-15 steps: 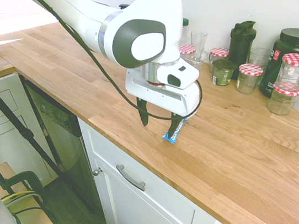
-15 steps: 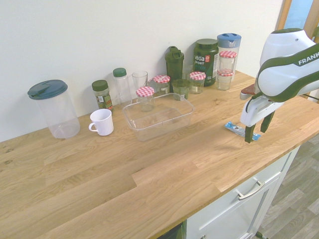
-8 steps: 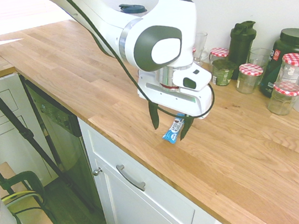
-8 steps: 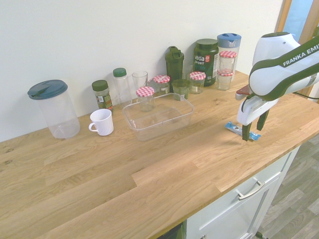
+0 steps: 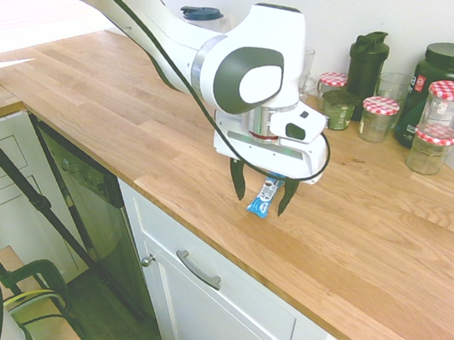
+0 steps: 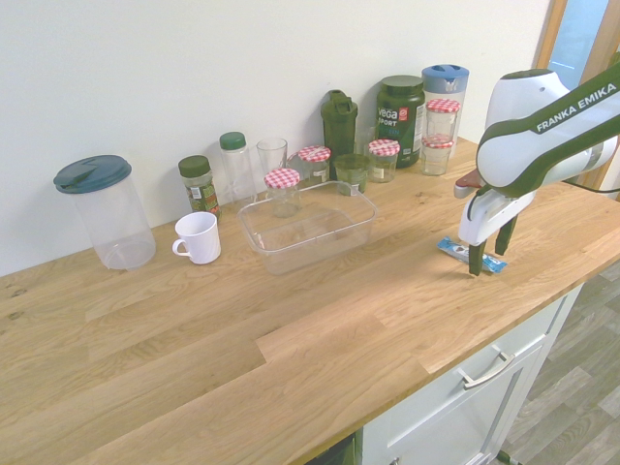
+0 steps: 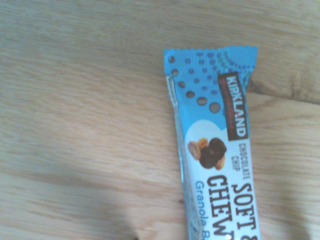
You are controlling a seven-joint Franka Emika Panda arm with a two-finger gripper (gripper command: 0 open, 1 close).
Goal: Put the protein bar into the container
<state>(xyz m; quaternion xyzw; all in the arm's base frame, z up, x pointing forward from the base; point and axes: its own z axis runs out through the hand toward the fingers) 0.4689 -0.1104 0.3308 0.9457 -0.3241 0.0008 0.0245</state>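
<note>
Wooden kitchen table [image 5: 387, 224] is carrying the flat blue-wrapped protein bar [image 5: 263, 197]; the white arm's gripper [image 5: 262, 200], jaws spread, is straddling it. Lowering squarely before pinching seems advisable.

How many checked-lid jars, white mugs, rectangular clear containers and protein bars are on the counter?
Jars with red-checked lids: 5
White mug: 1
Rectangular clear container: 1
Protein bar: 1
Total: 8
</note>
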